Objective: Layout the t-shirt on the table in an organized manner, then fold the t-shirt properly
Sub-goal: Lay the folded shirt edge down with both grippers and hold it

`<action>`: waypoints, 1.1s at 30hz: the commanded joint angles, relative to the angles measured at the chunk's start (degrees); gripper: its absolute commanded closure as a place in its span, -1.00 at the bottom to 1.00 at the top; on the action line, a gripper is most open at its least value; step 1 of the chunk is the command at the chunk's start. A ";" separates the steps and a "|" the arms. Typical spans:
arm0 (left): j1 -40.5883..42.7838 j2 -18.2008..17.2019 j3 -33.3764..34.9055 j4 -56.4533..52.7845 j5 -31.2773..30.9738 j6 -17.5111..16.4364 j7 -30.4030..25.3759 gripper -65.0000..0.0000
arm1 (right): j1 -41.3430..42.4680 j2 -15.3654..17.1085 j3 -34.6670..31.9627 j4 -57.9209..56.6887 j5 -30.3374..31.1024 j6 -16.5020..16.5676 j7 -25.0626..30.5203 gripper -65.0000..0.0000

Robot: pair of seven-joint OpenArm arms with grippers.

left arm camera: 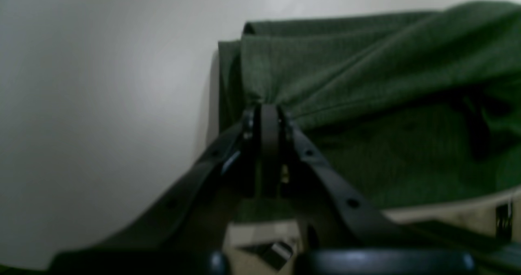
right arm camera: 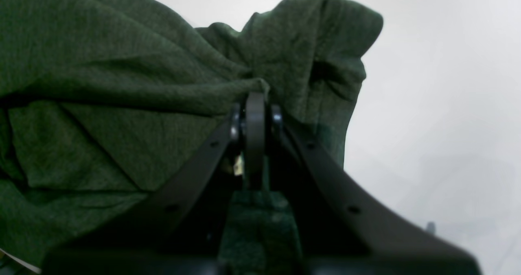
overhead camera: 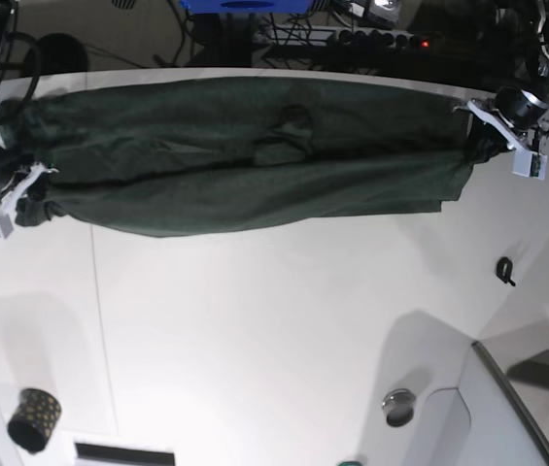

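The dark green t-shirt [overhead camera: 245, 160] is stretched in a long band across the far part of the white table [overhead camera: 274, 320], held at both ends. My left gripper [overhead camera: 478, 144] is at the base view's right end, shut on a bunched edge of the t-shirt [left arm camera: 366, 71]; its fingertips [left arm camera: 268, 110] pinch the fabric. My right gripper [overhead camera: 17, 189] is at the left end, shut on the other edge of the t-shirt [right arm camera: 122, 84], with fabric gathered at its tips [right arm camera: 255, 100]. The middle sags in loose folds.
A small black gold-dotted cup [overhead camera: 34, 418] stands at the front left. A small black clip [overhead camera: 505, 269] lies at the right. A round metal fitting [overhead camera: 399, 405] sits near the front right by a grey panel edge [overhead camera: 507, 398]. Cables and equipment lie behind the table.
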 commanded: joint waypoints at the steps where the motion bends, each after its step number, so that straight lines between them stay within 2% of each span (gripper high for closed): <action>1: 0.12 -0.90 0.49 0.86 -0.73 -0.30 -1.32 1.00 | 0.58 1.03 0.07 0.73 0.55 0.03 0.83 0.97; 6: 0.29 -0.72 2.07 0.86 -0.73 -0.30 -1.32 1.00 | 0.50 0.16 0.51 1.34 0.55 0.03 0.74 0.31; 7: 0.29 -0.72 2.07 0.86 -0.73 -0.30 -1.32 1.00 | -0.03 0.16 0.51 2.31 0.55 0.03 0.56 0.24; 10: 0.29 -0.72 2.07 0.86 -0.73 -0.30 -1.32 1.00 | -3.11 -0.37 2.62 8.90 0.81 0.03 0.39 0.23; 13: 0.29 -0.72 1.98 0.86 -0.73 -0.30 -1.32 1.00 | -4.52 -4.33 8.42 16.81 0.64 0.21 0.56 0.23; 15: 0.29 -0.72 1.98 0.86 -0.73 -0.30 -1.32 1.00 | -4.34 -5.56 10.09 19.10 0.46 0.30 0.56 0.28; 16: 0.29 -0.72 1.98 0.86 -0.73 -0.30 -1.32 1.00 | -3.64 -5.47 9.30 19.10 0.46 0.30 0.48 0.39; 19: 0.21 -0.72 1.98 0.86 -0.73 -0.30 -1.32 1.00 | -0.47 -3.36 4.37 15.14 0.46 0.21 0.04 0.96; 21: 0.12 -0.72 1.98 0.86 -0.73 -0.30 -1.32 1.00 | 2.43 -2.39 2.00 9.87 0.46 0.03 0.04 0.98; 25: 0.12 -0.72 1.63 0.86 -0.73 -0.30 -1.32 1.00 | 7.09 -2.22 1.74 -1.30 0.37 0.03 0.48 0.98; 28: 0.21 -0.72 1.45 0.77 -0.73 -0.30 -1.32 1.00 | 8.58 -0.81 1.74 -6.57 0.37 -0.32 2.41 0.98; 31: 0.29 -0.81 1.45 0.25 -0.73 -0.30 -1.41 1.00 | 8.41 -0.37 1.74 -9.47 0.37 -5.94 6.63 0.98; 33: 0.03 -0.90 1.45 -0.98 -0.65 -0.30 -1.41 1.00 | 8.32 1.03 1.56 -10.79 0.37 -7.97 7.86 0.98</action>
